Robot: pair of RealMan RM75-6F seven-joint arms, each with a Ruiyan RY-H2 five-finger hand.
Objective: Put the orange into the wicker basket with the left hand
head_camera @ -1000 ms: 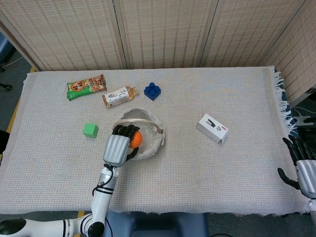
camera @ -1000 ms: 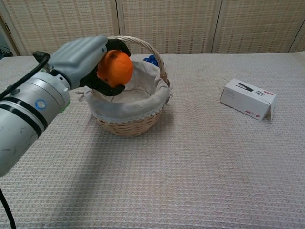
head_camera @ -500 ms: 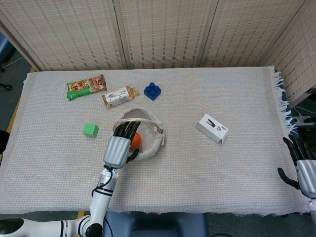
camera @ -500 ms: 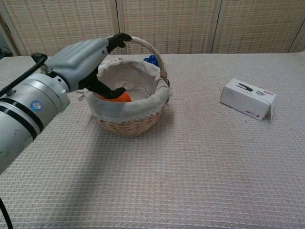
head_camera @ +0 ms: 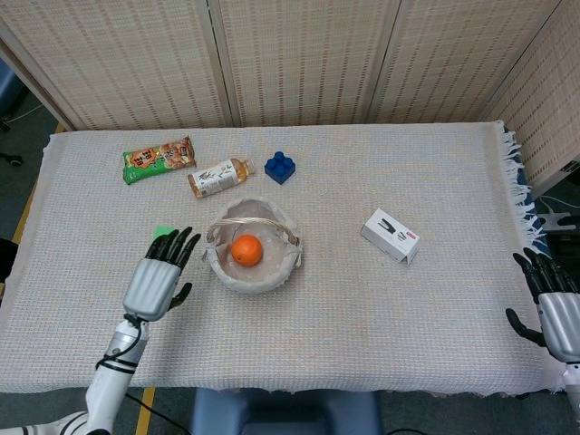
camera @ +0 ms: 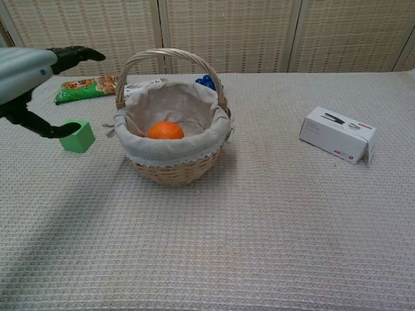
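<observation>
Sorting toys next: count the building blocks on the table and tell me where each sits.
2: a green block left of the wicker basket, partly behind the left hand; a blue block beyond the basket.

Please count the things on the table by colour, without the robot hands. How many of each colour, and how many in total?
Orange: 1, the orange
Green: 2, the cube and the snack packet
Blue: 1, the toy block
White: 1, the small box
Tan: 2, the wicker basket and the bottle
Total: 7
</observation>
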